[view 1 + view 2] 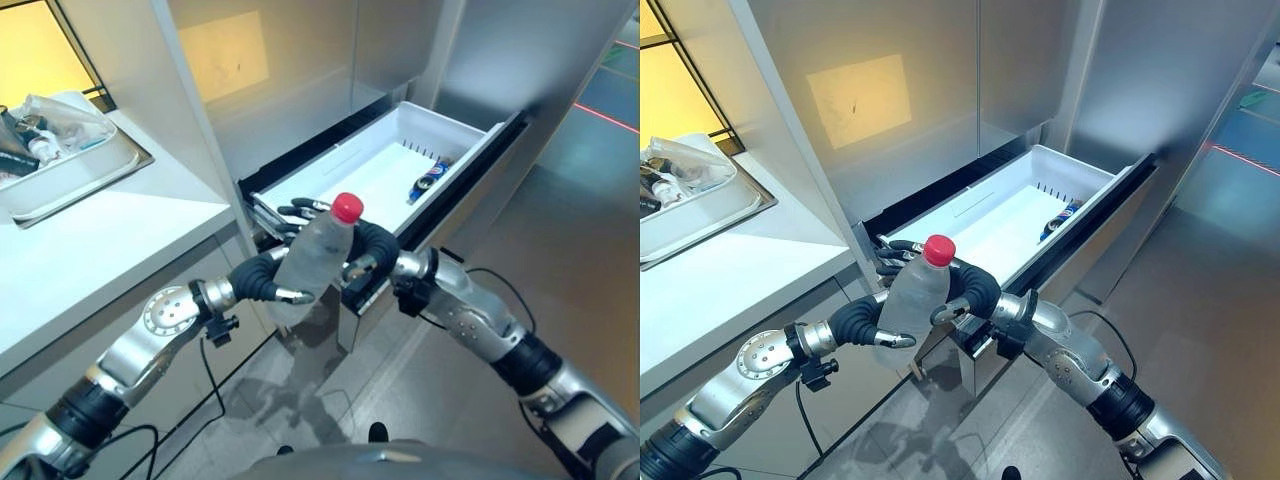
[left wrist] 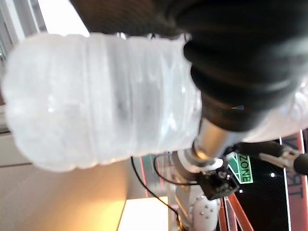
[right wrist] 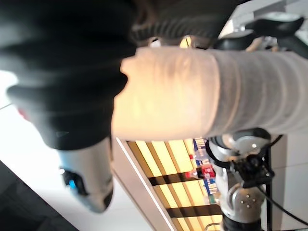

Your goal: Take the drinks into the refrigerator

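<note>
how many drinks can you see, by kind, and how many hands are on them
clear bottle with red cap: 1, held by left hand, right hand open around it
dark can lying in the open white drawer: 1
hands holding the bottle: 1
total drinks: 2

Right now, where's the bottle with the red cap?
In the eye views the red-capped bottle is centre frame, upright, clasped by the left hand with the right hand open around it, at the near corner of the open white drawer.

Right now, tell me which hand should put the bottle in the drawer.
Probably the right hand: it is open around the bottle on the side nearer the open drawer. The left hand grips it, by the counter.
</note>
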Motion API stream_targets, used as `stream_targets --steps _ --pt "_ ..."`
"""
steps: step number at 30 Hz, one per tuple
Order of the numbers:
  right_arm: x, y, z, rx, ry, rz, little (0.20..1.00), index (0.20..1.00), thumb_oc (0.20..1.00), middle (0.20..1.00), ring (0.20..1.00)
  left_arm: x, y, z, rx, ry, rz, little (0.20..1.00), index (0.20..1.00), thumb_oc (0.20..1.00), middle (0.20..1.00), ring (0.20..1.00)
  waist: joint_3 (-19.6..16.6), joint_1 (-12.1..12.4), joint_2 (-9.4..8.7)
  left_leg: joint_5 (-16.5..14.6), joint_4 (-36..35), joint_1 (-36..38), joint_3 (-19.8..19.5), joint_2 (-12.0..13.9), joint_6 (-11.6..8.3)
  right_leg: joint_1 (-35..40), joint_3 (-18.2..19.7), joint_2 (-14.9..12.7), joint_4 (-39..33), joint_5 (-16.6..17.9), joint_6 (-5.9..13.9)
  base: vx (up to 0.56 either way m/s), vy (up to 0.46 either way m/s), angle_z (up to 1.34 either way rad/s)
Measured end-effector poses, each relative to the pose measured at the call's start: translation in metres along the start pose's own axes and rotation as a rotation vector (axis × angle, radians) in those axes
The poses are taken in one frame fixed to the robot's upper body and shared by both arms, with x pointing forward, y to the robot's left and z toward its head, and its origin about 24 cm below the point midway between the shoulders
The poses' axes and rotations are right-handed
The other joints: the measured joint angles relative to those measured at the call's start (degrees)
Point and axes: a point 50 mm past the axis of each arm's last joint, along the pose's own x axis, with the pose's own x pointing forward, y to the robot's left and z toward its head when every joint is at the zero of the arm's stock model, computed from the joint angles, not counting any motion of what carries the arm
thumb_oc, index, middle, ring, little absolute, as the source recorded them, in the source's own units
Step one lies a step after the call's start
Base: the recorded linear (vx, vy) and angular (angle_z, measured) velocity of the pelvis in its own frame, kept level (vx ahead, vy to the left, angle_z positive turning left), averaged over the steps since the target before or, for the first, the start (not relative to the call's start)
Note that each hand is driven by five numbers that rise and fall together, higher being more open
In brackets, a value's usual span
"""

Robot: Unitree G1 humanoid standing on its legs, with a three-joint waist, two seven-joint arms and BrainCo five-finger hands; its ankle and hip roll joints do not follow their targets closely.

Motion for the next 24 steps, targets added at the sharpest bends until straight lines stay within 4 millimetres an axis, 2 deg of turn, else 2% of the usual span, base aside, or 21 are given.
stream_targets --steps 7,24 --pt "0.004 -0.004 -0.009 0.039 -0.01 -0.029 1.0 1.0 1.0 1.0 1.0 -0.001 0.003 -0.006 -0.016 0.018 0.022 0.2 0.2 0.2 0.2 0.2 0.0 0.1 0.01 0.0 0.0 0.0 -0.1 0.0 0.0 0.1 -0.1 0.0 0.0 0.0 0.0 0.0 0.0 0.0" --pt "0.01 -0.008 -0.015 0.018 0.013 -0.034 1.0 1.0 1.0 1.0 1.0 -0.002 0.005 -0.013 -0.035 0.035 0.047 0.2 0.2 0.2 0.2 0.2 0.0 1.3 0.0 0.1 0.0 0.0 -0.5 0.0 -0.05 0.3 -0.6 -0.1 0.0 0.0 -0.01 0.0 0.0 0.0"
